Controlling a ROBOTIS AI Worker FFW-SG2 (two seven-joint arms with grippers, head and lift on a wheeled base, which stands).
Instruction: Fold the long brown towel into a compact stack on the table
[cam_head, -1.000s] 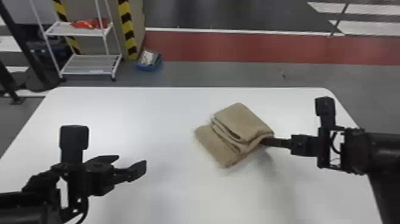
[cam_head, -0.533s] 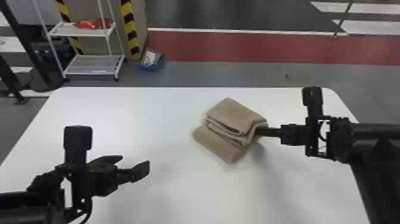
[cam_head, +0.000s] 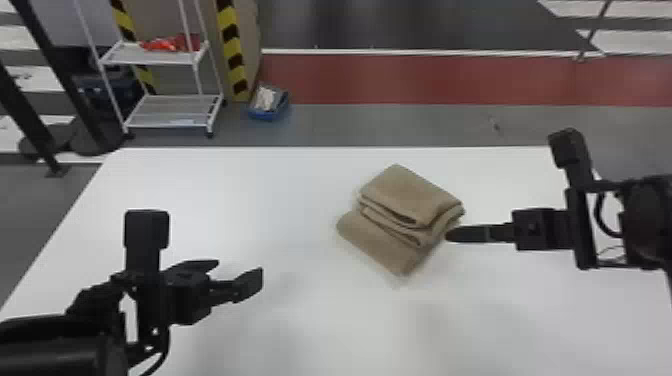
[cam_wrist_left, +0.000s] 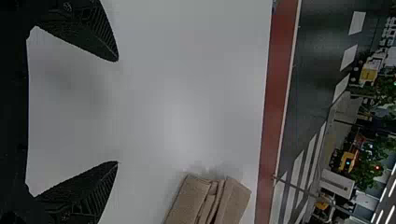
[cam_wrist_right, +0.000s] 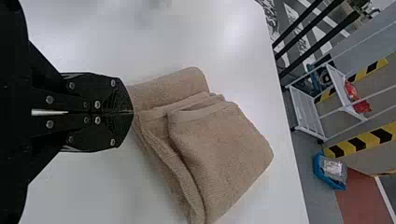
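Left gripper (cam_head: 239, 267): positioned over the near left part of the white table (cam_head: 280, 320); fingers spread apart, nothing between them. Right gripper (cam_head: 447, 235): at the right side of the towel (cam_head: 410, 195); in the right wrist view, fingers pressed together, tips at the towel's edge. Contact cannot be confirmed. Towel: folded in several layers, set at an angle on the table, right of centre; the lowest layer projects beyond the upper folds toward the near left. Beyond the table: blue bin (cam_head: 268, 116) on the floor, beside a white rack (cam_head: 165, 120) holding red items (cam_head: 175, 44).
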